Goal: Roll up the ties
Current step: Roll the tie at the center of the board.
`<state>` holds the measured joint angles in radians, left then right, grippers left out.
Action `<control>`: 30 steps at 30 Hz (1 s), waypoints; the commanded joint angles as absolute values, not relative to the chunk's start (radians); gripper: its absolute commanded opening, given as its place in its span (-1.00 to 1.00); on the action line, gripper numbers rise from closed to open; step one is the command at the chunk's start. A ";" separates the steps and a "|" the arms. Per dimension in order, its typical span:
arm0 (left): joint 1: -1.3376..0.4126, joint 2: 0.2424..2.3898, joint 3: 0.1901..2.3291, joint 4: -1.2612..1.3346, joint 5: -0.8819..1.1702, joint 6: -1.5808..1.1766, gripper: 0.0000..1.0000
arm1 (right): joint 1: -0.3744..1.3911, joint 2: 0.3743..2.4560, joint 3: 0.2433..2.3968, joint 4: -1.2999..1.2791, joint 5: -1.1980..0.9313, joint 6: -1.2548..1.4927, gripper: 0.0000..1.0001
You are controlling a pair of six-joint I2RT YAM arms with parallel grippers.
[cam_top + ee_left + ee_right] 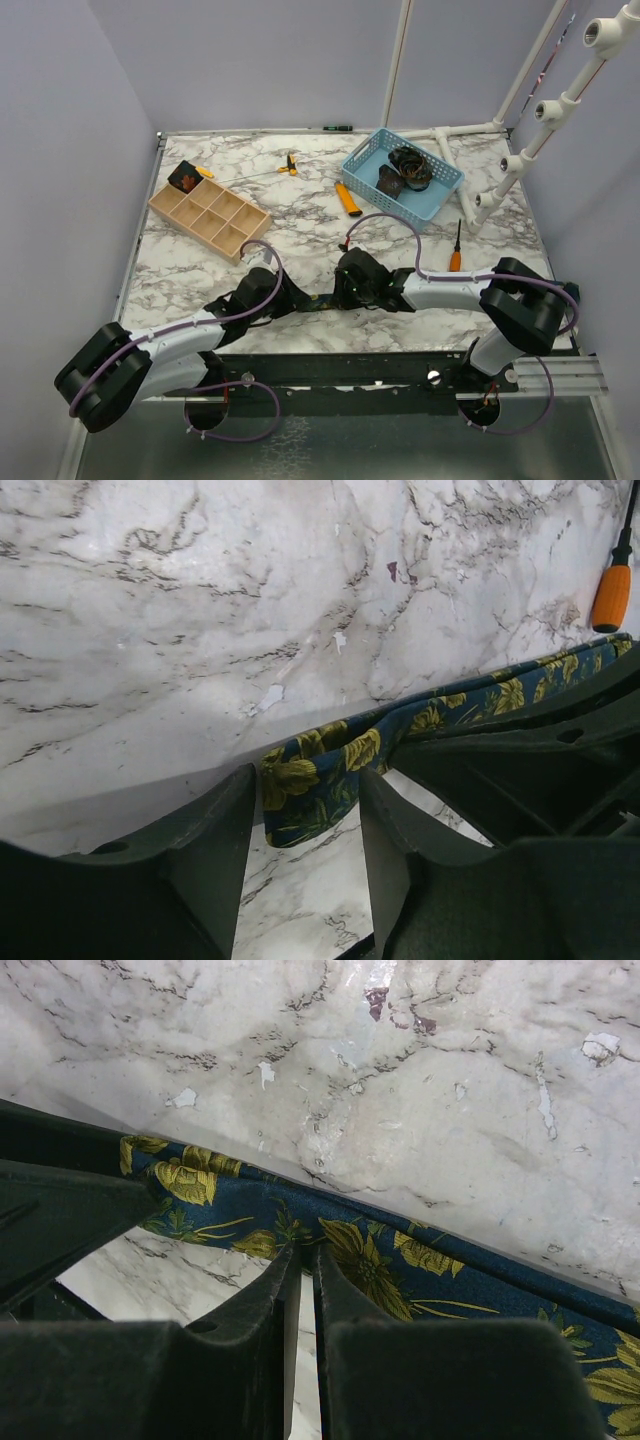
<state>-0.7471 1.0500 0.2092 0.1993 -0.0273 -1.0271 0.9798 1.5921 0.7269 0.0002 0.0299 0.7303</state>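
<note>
Along the near edge of the desk (300, 215), with bare marble open beyond | navy floral tie (380, 1260) stretched in a narrow strip | left gripper (305, 850) half open around its end, not pinching | right gripper (300, 1300) closed on it further along | blue basket (425, 210): dark coiled ties (410, 165) | wooden tray (215, 215): dark red-marked tie (184, 180) in the far-left compartment

A compartmented wooden tray (212, 215) lies near the marble table's (300, 218) far-left corner. A blue plastic basket (441, 200) lies toward the far-right corner.
</note>
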 commanded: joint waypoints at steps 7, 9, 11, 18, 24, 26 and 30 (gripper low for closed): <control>-0.744 1.091 0.167 0.276 0.070 -1.028 0.09 | 0.978 1.634 0.673 -0.079 0.064 0.732 -0.73; -0.744 1.074 0.159 0.276 0.071 -1.028 0.06 | 0.978 1.633 0.671 -0.079 0.066 0.734 -0.74; -0.744 1.049 0.150 0.272 0.070 -1.026 0.03 | 0.979 1.632 0.672 -0.078 0.066 0.734 -0.74; -0.741 0.968 0.131 0.214 0.035 -1.018 -0.34 | 0.977 1.630 0.671 -0.071 0.063 0.740 -0.74; -0.741 0.964 0.129 0.200 0.016 -1.006 -0.48 | 0.978 1.627 0.670 -0.067 0.055 0.742 -0.74; -0.740 0.970 0.130 0.211 0.019 -1.002 -0.33 | 0.978 1.625 0.670 -0.063 0.051 0.742 -0.74; -0.738 0.984 0.138 0.215 0.018 -0.993 0.17 | 0.979 1.625 0.670 -0.063 0.047 0.744 -0.74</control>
<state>-0.7452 0.9707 0.1417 0.2287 0.0372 -1.0195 0.9798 1.5921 0.7147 0.0303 0.0296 0.7513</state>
